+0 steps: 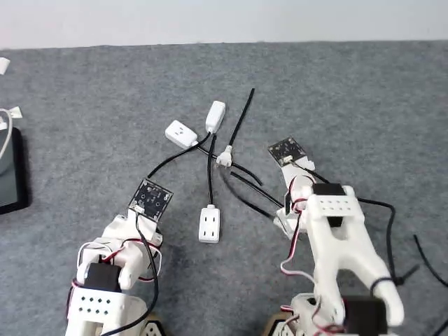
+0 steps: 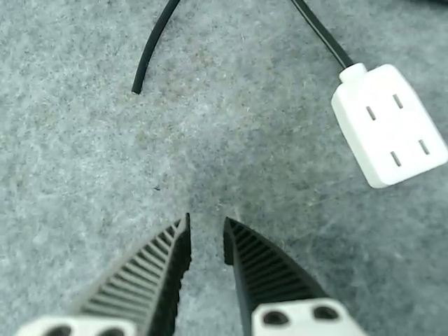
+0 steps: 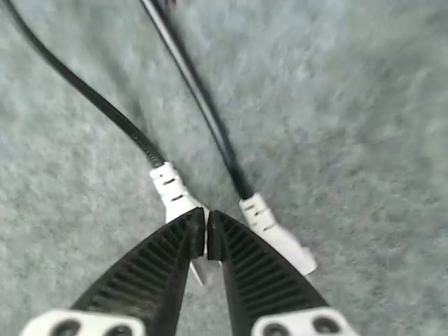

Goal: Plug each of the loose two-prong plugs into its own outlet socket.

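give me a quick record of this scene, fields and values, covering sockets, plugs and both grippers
surface: gray felt table
outlet sockets: three white ones; near socket with open slots, two far sockets
cables: black, crossing mid-table
left gripper: slightly open, empty, over bare felt, apart from the near socket
right gripper: shut, tips over the first plug; whether it grips cannot be told
second plug: lying on the felt beside the first
plugged in: nothing visible yet
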Tool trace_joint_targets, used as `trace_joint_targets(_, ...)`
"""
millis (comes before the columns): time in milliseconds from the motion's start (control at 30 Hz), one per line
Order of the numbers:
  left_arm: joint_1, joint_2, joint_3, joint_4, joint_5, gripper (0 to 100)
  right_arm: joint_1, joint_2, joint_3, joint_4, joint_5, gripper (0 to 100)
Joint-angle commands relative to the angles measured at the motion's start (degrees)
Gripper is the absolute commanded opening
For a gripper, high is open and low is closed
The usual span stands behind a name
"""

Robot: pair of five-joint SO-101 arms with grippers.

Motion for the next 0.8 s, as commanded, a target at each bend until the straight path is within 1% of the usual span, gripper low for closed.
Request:
trace_joint_targets(0,0.26,-0.79,-0.66,0.53,-0.35,2,0.75,2.24,-2.99,-0.84,1.32,0.9)
trace_joint_targets(100,0.26,-0.79,-0.66,0.53,-0.35,2,0.57,2.59,-3.16,-0.75,1.58,0.9)
trace_joint_targets(267,0.26,-0.79,-0.66,0.53,-0.35,2,0.22,-1.36,-3.16,-0.22,4.84,1.1)
trace_joint_targets(433,0.26,-0.79,-0.66,0.53,-0.35,2,-4.26,-5.14,-4.57,6.46,4.92,7.2)
trace_joint_targets(567,0.26,-0.79,-0.66,0.53,-0.35,2,-6.81,-5.14,-7.03,9.1,5.27,7.9)
trace_joint_targets(767,0.26,-0.88,-0.75,1.05,-0.35,2,-11.3,-2.24,-10.64,12.35,13.89,9.3)
